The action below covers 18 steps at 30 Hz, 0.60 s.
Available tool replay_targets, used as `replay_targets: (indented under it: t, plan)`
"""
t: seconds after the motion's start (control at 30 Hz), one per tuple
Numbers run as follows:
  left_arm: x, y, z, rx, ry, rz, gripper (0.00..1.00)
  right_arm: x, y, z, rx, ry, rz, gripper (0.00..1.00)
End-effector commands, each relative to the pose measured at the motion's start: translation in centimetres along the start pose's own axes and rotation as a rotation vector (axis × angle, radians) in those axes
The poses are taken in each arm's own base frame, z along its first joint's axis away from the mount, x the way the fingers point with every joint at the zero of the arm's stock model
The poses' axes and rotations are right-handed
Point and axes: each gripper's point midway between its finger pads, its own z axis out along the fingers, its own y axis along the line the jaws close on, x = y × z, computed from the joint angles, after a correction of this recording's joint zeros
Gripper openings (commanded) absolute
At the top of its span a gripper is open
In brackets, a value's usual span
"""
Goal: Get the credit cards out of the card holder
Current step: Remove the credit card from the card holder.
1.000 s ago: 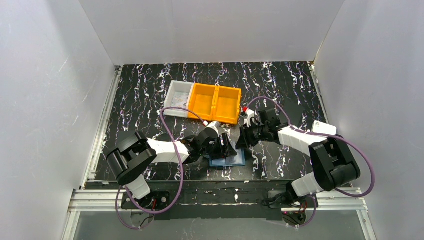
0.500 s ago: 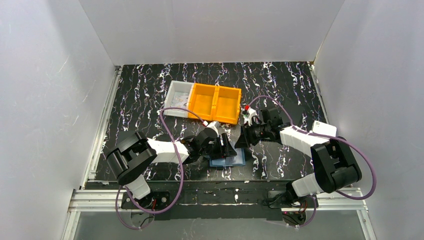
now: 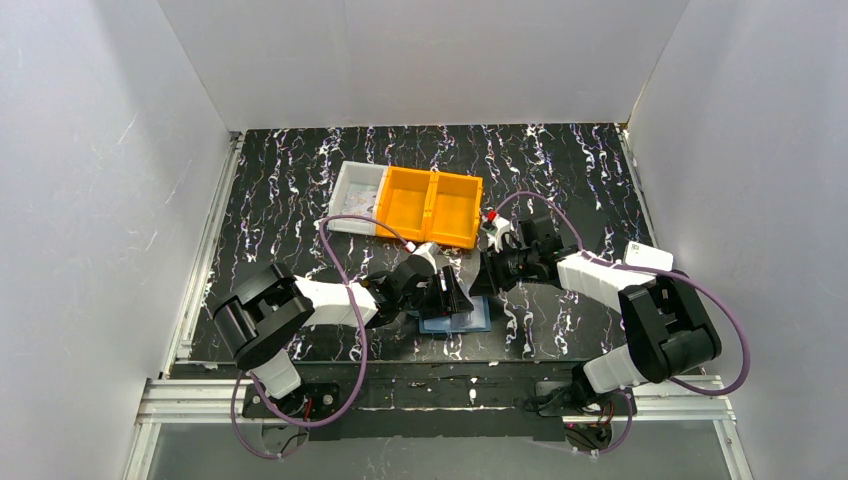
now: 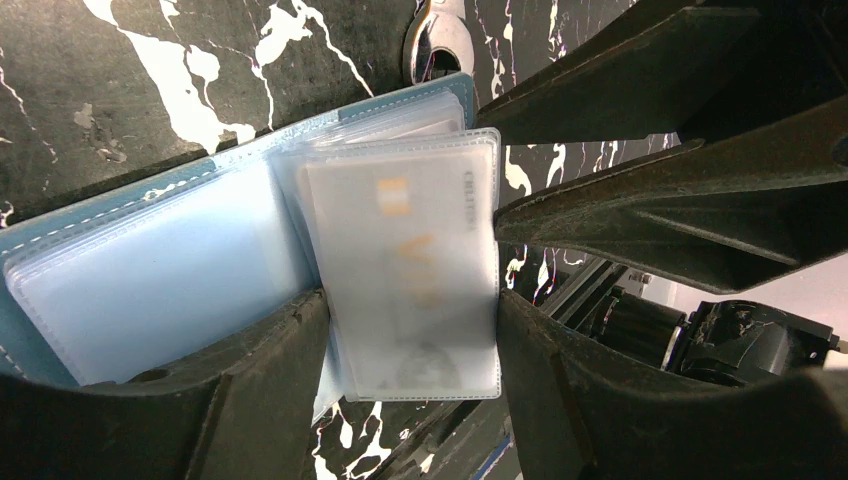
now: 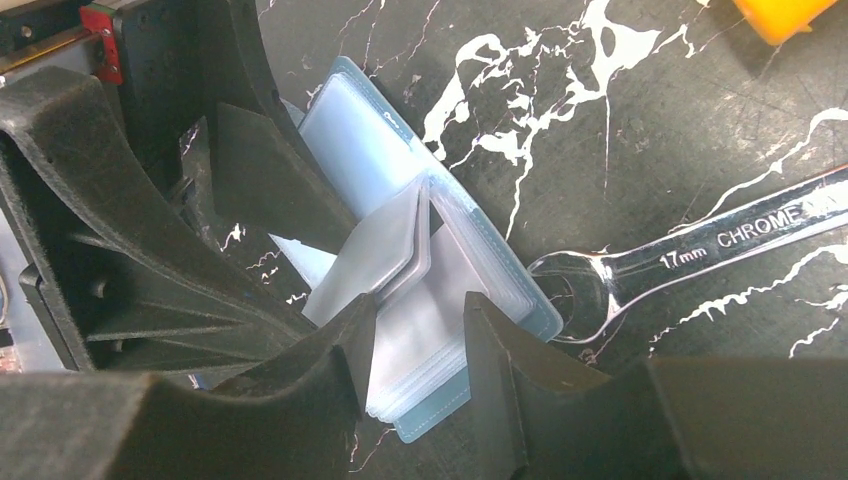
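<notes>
The blue card holder lies open near the table's front edge, its light blue pockets showing. One clear sleeve stands lifted, with a pale credit card inside it. My left gripper is open, its fingers flanking that sleeve's two side edges. My right gripper is open, and its fingertips straddle the stacked sleeves of the holder's right half. In the top view the left gripper and the right gripper meet over the holder. Any other cards are hidden in the sleeves.
A chrome 17 mm wrench lies touching the holder's far corner; it also shows in the left wrist view. An orange two-compartment bin and a white tray stand behind the grippers.
My right gripper has shifted slightly back and forth beside the holder. The left arm and the holder have not visibly moved.
</notes>
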Motion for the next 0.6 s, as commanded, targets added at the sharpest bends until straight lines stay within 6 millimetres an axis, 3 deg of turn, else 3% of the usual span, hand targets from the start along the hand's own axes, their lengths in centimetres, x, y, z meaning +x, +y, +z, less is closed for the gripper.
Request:
replay_targets:
  t: [0.0, 0.27, 0.57]
  plan:
    - [2.0, 1.4, 0.0, -0.026, 0.070, -0.003, 0.59, 0.2, -0.3, 0.7, 0.016, 0.017, -0.023, 0.46]
    - [2.0, 1.5, -0.1, -0.018, 0.065, -0.009, 0.60, 0.4, -0.3, 0.8, 0.015, 0.026, -0.026, 0.46]
    - [1.7, 3.2, -1.2, -0.051, 0.022, -0.049, 0.58, 0.4, -0.5, 0.8, 0.029, 0.032, -0.039, 0.48]
